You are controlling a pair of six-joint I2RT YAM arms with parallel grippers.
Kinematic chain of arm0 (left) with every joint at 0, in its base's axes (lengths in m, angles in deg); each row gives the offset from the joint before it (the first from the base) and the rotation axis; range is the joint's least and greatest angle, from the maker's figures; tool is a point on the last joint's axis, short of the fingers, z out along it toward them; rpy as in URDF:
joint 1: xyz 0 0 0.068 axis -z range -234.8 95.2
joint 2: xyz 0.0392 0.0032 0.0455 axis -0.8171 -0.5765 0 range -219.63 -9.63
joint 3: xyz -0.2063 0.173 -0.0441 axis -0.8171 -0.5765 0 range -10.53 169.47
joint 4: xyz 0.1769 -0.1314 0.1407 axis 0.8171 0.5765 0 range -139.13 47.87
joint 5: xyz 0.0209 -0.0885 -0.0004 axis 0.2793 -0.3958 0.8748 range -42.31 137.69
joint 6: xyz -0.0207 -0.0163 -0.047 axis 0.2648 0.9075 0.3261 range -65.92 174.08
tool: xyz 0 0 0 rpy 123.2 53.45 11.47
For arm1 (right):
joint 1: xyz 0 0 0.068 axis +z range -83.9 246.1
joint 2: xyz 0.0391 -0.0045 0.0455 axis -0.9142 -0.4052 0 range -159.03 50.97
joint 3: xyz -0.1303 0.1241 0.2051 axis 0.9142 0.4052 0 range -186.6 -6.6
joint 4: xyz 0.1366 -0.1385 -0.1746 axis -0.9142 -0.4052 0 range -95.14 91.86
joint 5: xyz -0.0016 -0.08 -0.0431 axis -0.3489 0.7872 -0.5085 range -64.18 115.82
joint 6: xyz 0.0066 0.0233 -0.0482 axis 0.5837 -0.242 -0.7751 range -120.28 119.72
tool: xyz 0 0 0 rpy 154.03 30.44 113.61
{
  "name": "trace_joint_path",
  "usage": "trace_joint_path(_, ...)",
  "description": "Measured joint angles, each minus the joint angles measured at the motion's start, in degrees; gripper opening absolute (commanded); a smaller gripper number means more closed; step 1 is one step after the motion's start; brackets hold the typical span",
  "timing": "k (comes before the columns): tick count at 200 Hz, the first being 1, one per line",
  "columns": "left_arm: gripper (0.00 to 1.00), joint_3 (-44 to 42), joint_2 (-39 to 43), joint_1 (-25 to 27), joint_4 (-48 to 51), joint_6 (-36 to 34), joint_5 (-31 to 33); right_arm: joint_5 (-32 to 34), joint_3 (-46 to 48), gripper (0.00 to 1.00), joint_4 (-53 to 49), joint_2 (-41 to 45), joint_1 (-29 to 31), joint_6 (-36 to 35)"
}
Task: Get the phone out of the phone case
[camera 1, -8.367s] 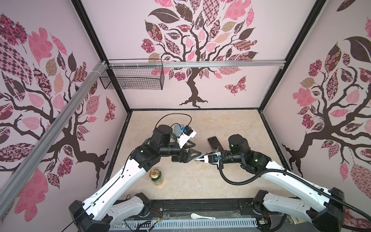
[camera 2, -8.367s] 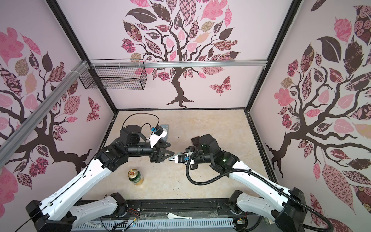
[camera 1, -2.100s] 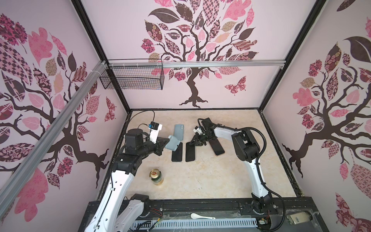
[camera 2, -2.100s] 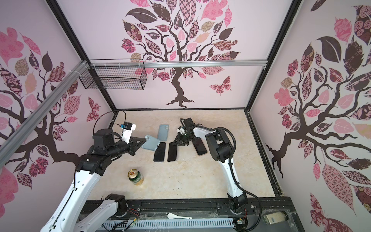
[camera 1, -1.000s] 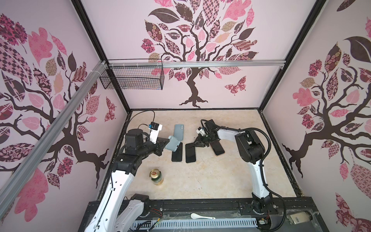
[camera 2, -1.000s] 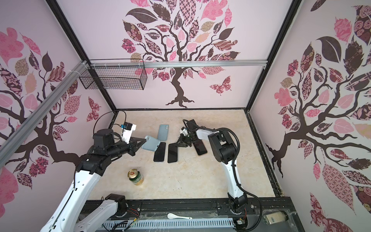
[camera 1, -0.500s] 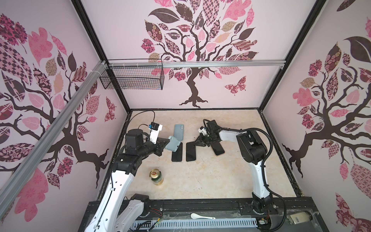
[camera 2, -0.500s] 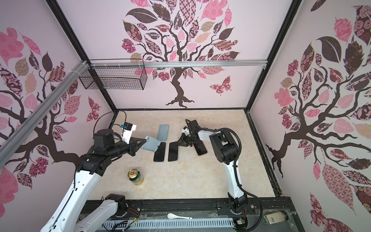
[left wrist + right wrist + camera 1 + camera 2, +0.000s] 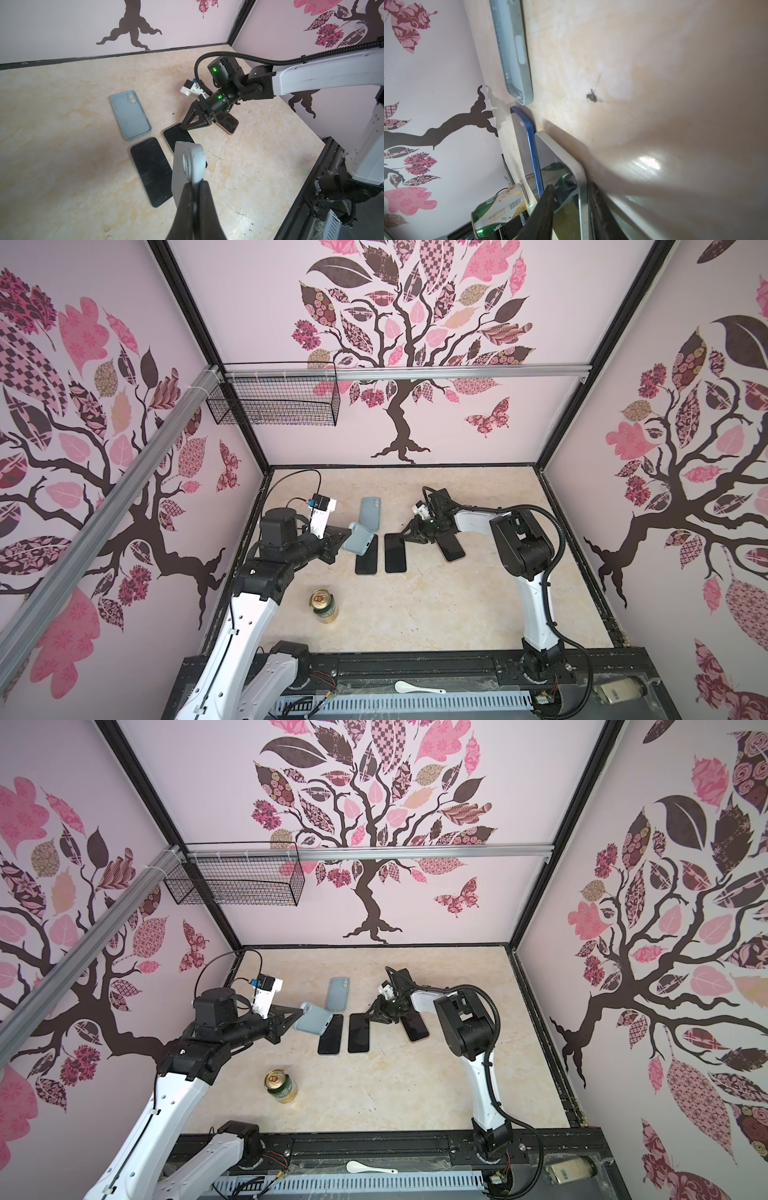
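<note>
My left gripper (image 9: 194, 184) is shut on the rim of an empty pale blue-grey phone case (image 9: 188, 164). It holds the phone case (image 9: 359, 537) tilted in the air over the far end of a blue-edged black phone (image 9: 366, 556). Beside that one a silver-edged phone (image 9: 395, 552) lies flat, screen up. My right gripper (image 9: 405, 536) is at its far end. In the right wrist view the jaws of the right gripper (image 9: 571, 196) stand apart on either side of the silver edge (image 9: 581, 187), with a gap on the screen side.
A second pale case (image 9: 370, 512) lies flat behind the phones. A phone in a pink-brown case (image 9: 451, 548) lies under the right arm. A green can (image 9: 324, 606) stands nearer the front left. A wire basket (image 9: 274, 400) hangs on the back wall, and a white spoon (image 9: 417, 688) lies on the front rail.
The right gripper's jaws have parted a little around the silver-edged phone's far end. The left arm has moved left with the case.
</note>
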Motion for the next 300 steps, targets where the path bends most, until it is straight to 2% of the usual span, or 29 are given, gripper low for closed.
trace_joint_path(37, 0.00, 0.00, 0.11, 0.00, 0.00, 0.02, 0.00, 1.68, 0.00, 0.36, -0.98, 0.79, -0.20, -0.87)
trace_joint_path(73, 0.00, 0.00, 0.15, -0.02, 0.00, -0.07, -2.25, 8.87, 2.75, 0.49, -3.74, 5.84, -0.50, -3.82)
trace_joint_path(104, 0.00, 0.09, -1.88, -0.04, -0.13, -0.85, -10.25, 15.54, 12.81, 0.62, -2.01, 20.46, -0.74, -7.69)
trace_joint_path(136, 0.00, 0.42, -7.17, 0.81, 0.09, -2.25, -19.02, 15.78, 23.98, 0.66, 5.66, 40.83, -0.87, -12.63)
trace_joint_path(158, 0.00, 2.43, -10.71, 4.02, 1.90, -4.70, -21.94, 14.27, 29.44, 0.64, 9.70, 51.28, -0.85, -16.02)
trace_joint_path(183, 0.00, 6.47, -14.49, 7.98, 4.44, -7.80, -25.18, 10.75, 33.92, 0.57, 10.93, 58.99, -0.85, -20.87)
trace_joint_path(216, 0.00, 10.29, -18.03, 8.66, 7.48, -11.17, -28.61, 7.74, 37.33, 0.56, 8.61, 66.82, 1.14, -28.04)
trace_joint_path(250, 0.00, 12.76, -19.87, 8.70, 11.89, -14.71, -30.12, 10.56, 37.29, 0.55, 4.52, 70.14, 10.62, -35.60)
trace_joint_path(300, 0.00, 13.20, -20.24, 9.27, 14.58, -16.06, -30.25, 16.31, 37.29, 0.53, 3.50, 69.75, 13.22, -39.78)
